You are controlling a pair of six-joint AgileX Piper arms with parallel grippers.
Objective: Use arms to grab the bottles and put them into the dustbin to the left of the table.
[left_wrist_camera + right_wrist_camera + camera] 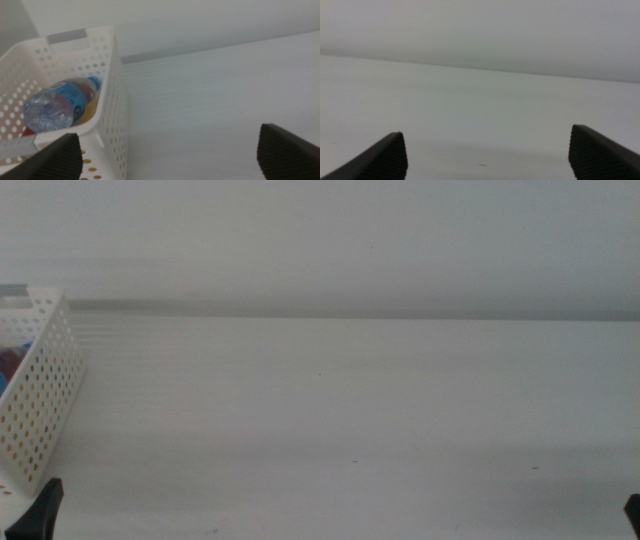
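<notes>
Clear water bottle (55, 102) in perforated white plastic dustbin (112, 100), L claw (170, 155) spread wide.

The bench (350, 410) is plain white. The dustbin (112, 95) is white too, with rows of little round holes all over its walls. Inside it lies a clear bottle (57, 102) with a blue label, and something orange (89, 112) shows under it. The left hand (170, 155) and the right hand (487, 157) are black.
</notes>
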